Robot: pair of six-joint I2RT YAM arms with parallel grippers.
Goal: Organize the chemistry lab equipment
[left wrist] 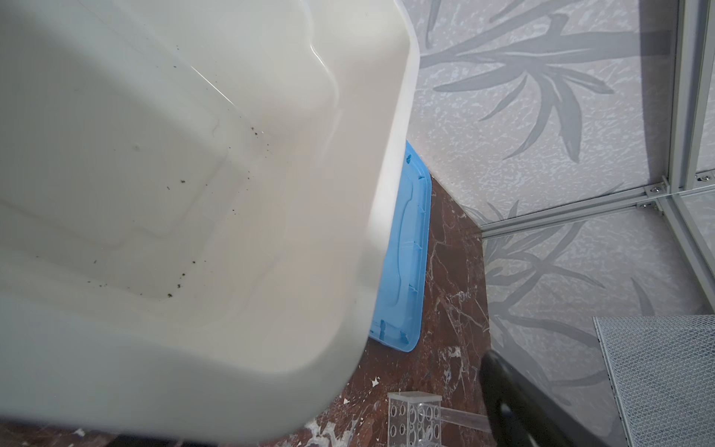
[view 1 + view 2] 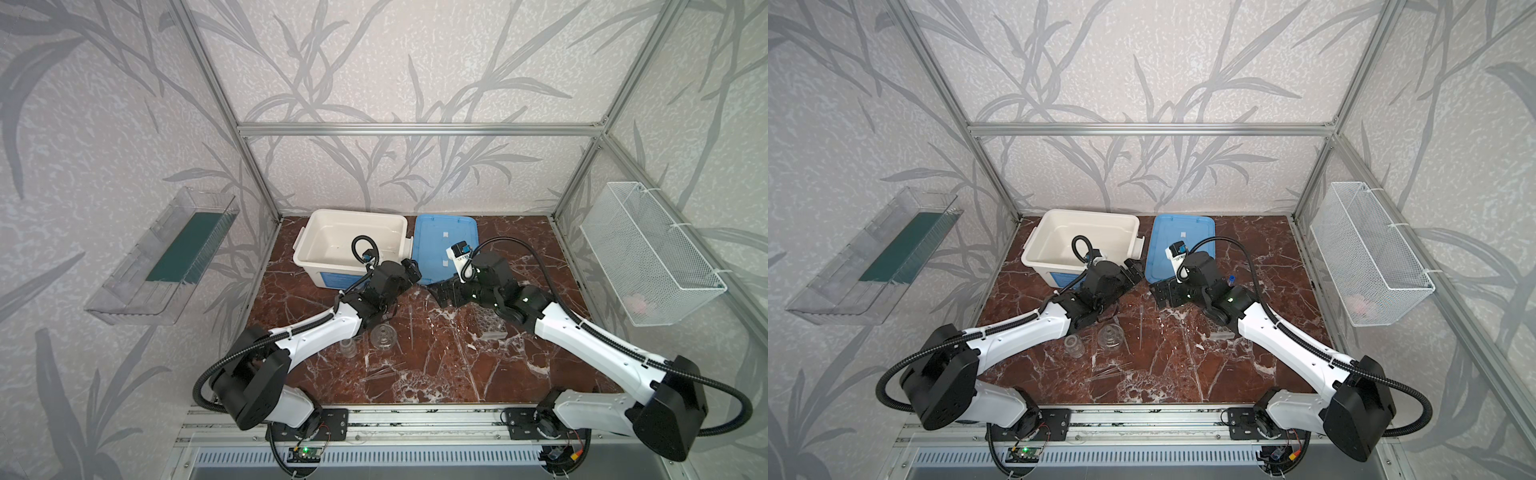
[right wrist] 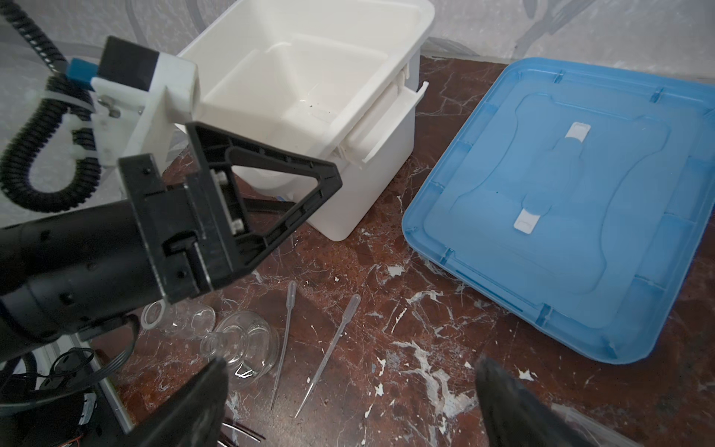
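Hovering at the near right corner of the white tub (image 2: 332, 241), the left tool (image 2: 411, 267) has its jaws spread wide and grips nothing. The right tool (image 3: 350, 362) hangs just to its right, high above the table (image 2: 457, 374), off the near left corner of the flat blue lid (image 2: 444, 237). Its fingers (image 3: 205, 394) stand far apart too, with only marble between them.

The tub sits left of centre, and the lid lies flat just beside it on the right (touching or not, hard to say).

Beside the left arm's forearm, a clear flask (image 2: 383, 334) and a smaller clear jar (image 2: 348, 348) stand close together on the table. Two thin clear pipettes (image 3: 284, 340) lie just right of the flask, side by side but not touching.

The clear many-holed rack (image 2: 488, 322) sits right of centre, partly under the right arm. A blue-capped test tube (image 2: 1230, 279) pokes out beyond that arm; whether it stands in the rack I cannot tell.
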